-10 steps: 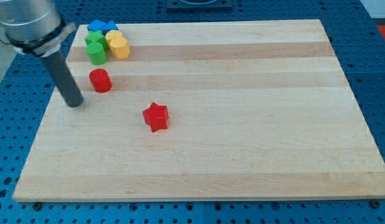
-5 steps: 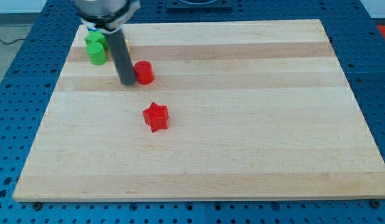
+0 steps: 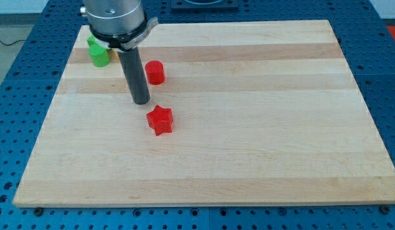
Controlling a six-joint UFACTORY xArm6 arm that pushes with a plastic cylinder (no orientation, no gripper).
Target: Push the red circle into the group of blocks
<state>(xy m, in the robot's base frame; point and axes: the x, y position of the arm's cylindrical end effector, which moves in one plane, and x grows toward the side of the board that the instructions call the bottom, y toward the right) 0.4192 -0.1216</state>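
The red circle [image 3: 154,72] stands on the wooden board [image 3: 248,128] at the upper left, to the right of my rod. My tip [image 3: 141,101] rests on the board just below and left of the red circle, apart from it, and just above and left of the red star [image 3: 160,119]. The group of blocks sits at the board's top left corner; two green blocks [image 3: 98,52] show, and the arm hides the rest of the group.
The arm's grey body [image 3: 114,19] covers the top left corner of the board. A blue perforated table [image 3: 18,96] surrounds the board on all sides.
My tip swept right from the board's left edge, pushed the red circle rightward away from the group, then drew back down toward the red star. The red star has not moved.
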